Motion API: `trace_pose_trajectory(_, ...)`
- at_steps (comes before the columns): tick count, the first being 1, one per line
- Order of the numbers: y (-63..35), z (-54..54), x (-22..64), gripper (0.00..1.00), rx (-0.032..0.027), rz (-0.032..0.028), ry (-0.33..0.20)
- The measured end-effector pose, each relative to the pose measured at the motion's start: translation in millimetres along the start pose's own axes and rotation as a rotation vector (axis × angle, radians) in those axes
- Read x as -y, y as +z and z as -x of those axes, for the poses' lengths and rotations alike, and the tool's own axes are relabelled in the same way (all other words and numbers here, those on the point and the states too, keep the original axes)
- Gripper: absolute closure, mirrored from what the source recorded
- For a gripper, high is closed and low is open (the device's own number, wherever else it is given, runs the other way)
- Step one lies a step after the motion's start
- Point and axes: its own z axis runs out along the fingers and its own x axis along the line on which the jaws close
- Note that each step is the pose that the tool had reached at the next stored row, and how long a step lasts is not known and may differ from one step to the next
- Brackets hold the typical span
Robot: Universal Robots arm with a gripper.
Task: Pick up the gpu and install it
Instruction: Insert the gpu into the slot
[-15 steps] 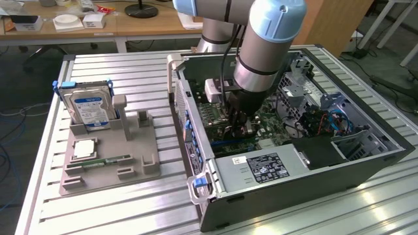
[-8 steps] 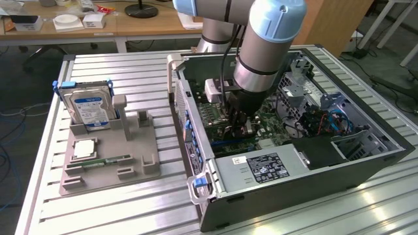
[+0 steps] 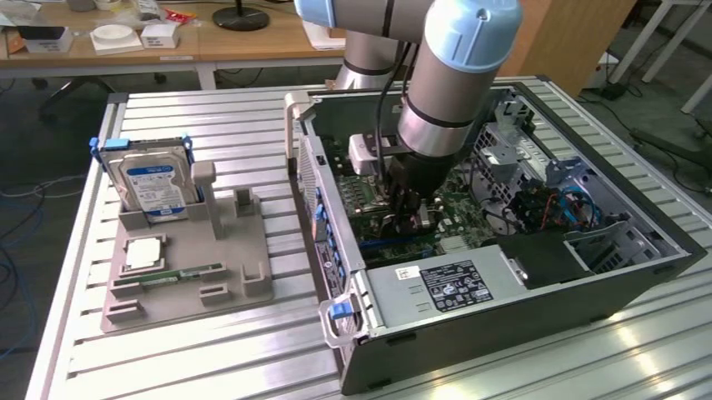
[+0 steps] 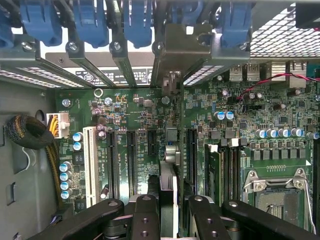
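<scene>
The gripper (image 3: 408, 218) is down inside the open computer case (image 3: 623, 275), jaws clamped on the gpu (image 4: 168, 172) standing edge-on over the motherboard (image 4: 260, 110).

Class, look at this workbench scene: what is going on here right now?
A robot arm reaches down into an open computer case. Its gripper is shut on the gpu, holding the thin card edge-on just above the motherboard, in line with the expansion slots. On the grey holder beside the case, the hard drive stands upright and a memory stick stands on its long edge.
</scene>
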Motion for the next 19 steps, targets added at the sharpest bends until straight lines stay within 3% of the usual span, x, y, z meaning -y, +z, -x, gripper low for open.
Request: trace_pose_trajectory(19,0.6,2.7,-0.1,0.73,-0.0007,0.0017,-0.027)
